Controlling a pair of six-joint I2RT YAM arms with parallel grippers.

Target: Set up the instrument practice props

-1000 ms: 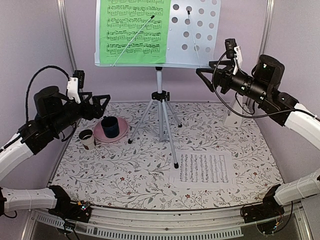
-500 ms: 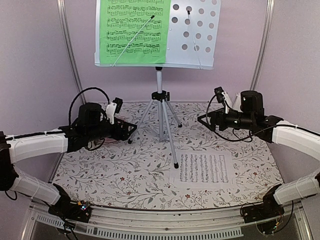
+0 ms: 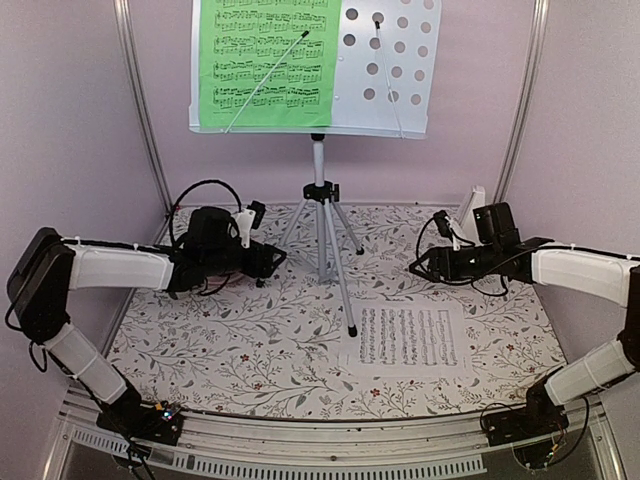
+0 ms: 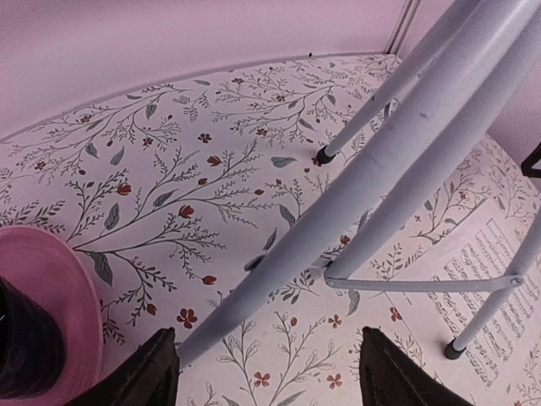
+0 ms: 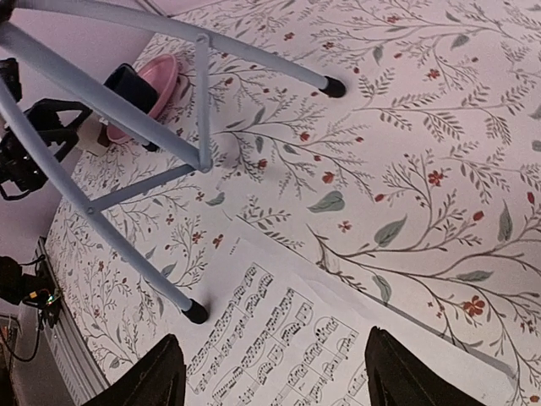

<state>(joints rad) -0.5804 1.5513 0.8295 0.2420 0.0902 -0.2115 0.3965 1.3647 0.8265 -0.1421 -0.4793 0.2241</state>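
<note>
Both arms have sunk lower and the left has stretched toward the middle since the earlier frames: the left arm [image 3: 120,268] now lies low over the table [image 3: 250,340] with its wrist beside the stand's left leg, and the right arm [image 3: 580,268] reaches in low from the right side.

On the flowered table, the pale grey music stand [image 3: 320,180] is upright on its tripod at the back centre. Its hole-punched desk is raised high and faces forward. The green sheet of music [image 3: 268,62] rests on the left half of that desk under a thin wire retainer, while the right half is bare. The white sheet of music [image 3: 408,336] lies flat on the table, in front of and to the right of the stand's front foot.

A pink plate [image 4: 59,304] with a dark blue cup [image 4: 21,347] on it shows at the edge of the left wrist view. The small white metronome [image 3: 472,203] stands at the back right, partly hidden behind the right arm.

The left jaws are apart, with a tripod leg crossing just ahead of them. The right jaws are also apart, empty, and low above the back edge of the white sheet.
</note>
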